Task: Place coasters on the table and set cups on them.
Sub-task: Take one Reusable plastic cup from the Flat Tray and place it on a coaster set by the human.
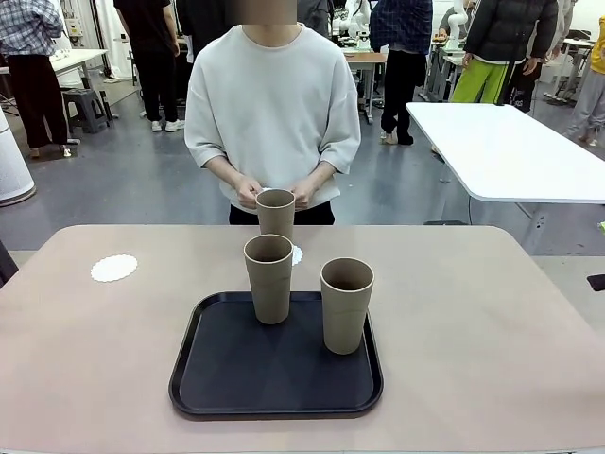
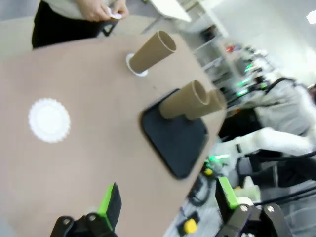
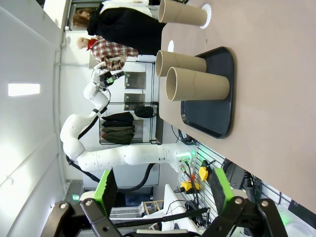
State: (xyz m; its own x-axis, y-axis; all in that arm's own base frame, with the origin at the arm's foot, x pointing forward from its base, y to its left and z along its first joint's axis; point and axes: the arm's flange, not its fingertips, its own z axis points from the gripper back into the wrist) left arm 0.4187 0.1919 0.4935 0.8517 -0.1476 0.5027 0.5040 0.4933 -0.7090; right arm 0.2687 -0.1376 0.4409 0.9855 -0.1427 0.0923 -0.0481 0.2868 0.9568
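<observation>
- Left pincer (image 2: 168,196) and right pincer (image 3: 164,183): jaws wide apart, empty, both short of the tray (image 1: 274,383).
- Left cup (image 1: 269,279) and right cup (image 1: 346,305) upright on tray.
- Third cup (image 1: 275,213) just beyond tray, on coaster (image 1: 297,254).
- Bare coaster (image 1: 113,268) on worktop (image 1: 473,312), far-left of tray.
- Person's hands (image 1: 250,192) beyond tray, behind third cup.

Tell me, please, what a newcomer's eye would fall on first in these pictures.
A cup and a second cup stand upright on the black tray near the front; a third cup stands beyond it on a coaster. A bare coaster lies far left on the table, and a person stands at its far side.
</observation>
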